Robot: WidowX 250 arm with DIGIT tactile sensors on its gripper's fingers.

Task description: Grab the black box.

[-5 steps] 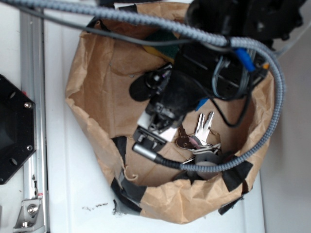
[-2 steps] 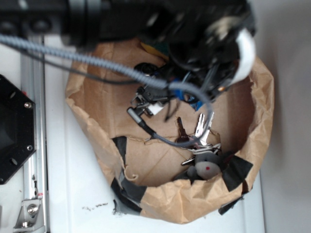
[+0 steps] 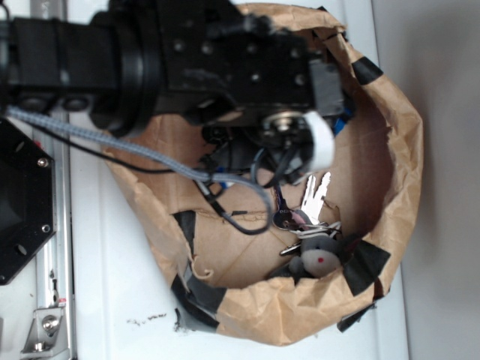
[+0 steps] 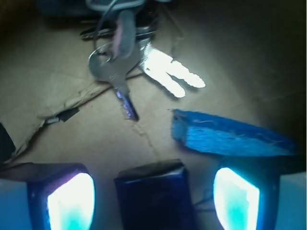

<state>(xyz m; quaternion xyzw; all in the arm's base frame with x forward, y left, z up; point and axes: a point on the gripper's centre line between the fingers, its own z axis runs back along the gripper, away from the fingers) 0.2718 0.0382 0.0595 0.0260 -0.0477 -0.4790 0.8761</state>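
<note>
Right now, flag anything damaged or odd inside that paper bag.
The paper bag is ragged, its rim patched with black tape. The wrist view shows a tear across its floor beside the keys. Nothing looks spilled.

In the exterior view we cannot see the black box (image 4: pixel 154 194); the arm (image 3: pixel 187 64) covers that part of the paper bag (image 3: pixel 390 150). In the wrist view the bottom edge cuts off the box and both fingers (image 4: pixel 69 201), and the keys (image 4: pixel 120 72) blur into shadow at the top.

Black box (image 4: pixel 154 194), blue sponge (image 4: pixel 225 136) (silver keys (image 4: pixel 144 67) beyond)
</note>
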